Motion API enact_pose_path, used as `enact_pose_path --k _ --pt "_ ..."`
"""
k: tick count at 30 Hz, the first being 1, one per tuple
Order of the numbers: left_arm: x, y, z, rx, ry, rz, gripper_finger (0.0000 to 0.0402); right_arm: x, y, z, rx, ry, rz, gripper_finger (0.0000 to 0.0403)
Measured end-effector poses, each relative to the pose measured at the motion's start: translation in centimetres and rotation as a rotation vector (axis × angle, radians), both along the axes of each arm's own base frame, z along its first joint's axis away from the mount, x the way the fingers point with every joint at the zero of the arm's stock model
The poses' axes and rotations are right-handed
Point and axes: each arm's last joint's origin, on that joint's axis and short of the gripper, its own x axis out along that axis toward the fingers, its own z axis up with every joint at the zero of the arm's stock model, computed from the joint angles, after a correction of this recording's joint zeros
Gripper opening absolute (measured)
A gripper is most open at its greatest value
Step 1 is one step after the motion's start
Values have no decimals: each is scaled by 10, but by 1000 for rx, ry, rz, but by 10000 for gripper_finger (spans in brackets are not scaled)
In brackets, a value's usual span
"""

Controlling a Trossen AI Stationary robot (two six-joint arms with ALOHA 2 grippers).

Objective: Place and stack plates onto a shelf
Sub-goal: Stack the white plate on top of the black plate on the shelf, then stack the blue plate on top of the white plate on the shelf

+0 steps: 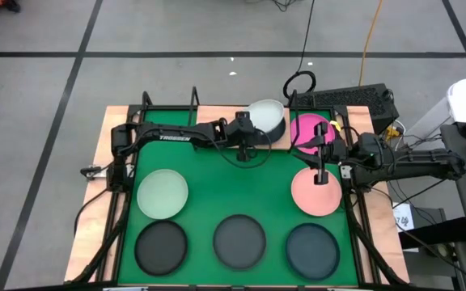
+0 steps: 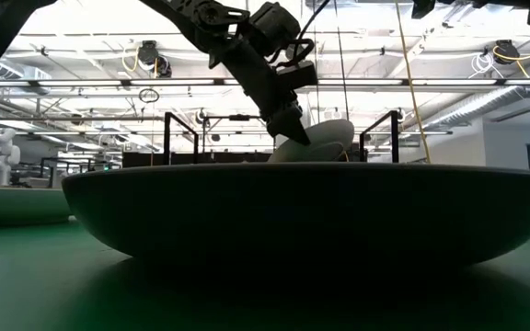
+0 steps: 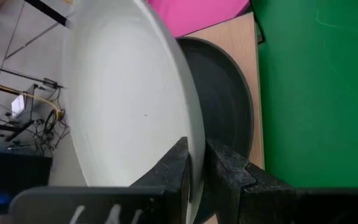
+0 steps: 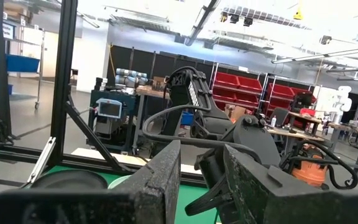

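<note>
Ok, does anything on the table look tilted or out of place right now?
Only the white plate at the shelf: it leans at a tilt on a dark grey plate, its rim pinched by the left gripper. The other plates lie flat. The right gripper hangs over the pink plate.

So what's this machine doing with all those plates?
It is putting plates onto a small wooden shelf at the far edge of the table. The left gripper has its fingers pinched on the rim of a white plate, holding it tilted over a dark grey plate already on the shelf, beside a magenta plate. The right gripper hangs over a light pink plate on the green mat, where a pale green plate and three dark ones wait.
</note>
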Motion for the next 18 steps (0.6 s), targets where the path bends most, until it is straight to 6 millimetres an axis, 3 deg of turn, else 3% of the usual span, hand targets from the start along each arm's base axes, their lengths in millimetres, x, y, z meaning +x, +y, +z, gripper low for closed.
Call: enact_pose_path --k 10,14,18 --pt "-1 -5 5 33 -6 43 166 0 0 0 0 -2 0 105" --pt "-7 -14 27 83 -41 62 176 0 0 0 0 2 0 105" --pt "-23 -31 65 69 -113 59 177 0 0 -1 0 14 0 105"
